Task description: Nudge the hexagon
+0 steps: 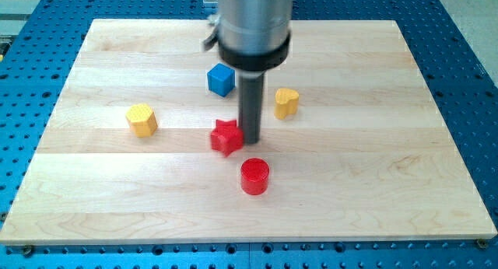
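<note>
The yellow hexagon block (pixel 142 120) lies on the wooden board at the view's left. My tip (pixel 250 138) stands near the board's middle, touching or just beside the right side of a red star block (pixel 226 136). The hexagon is well to the left of my tip, with the red star between them. A red cylinder (pixel 254 176) lies just below my tip. A blue cube (pixel 221 79) lies above and left of the tip, partly behind the arm's grey body. A yellow heart block (pixel 286 103) lies to the upper right of the tip.
The wooden board (pixel 373 183) rests on a blue perforated table (pixel 467 67). The arm's grey and black body (pixel 254 28) hangs over the board's top middle and hides part of it.
</note>
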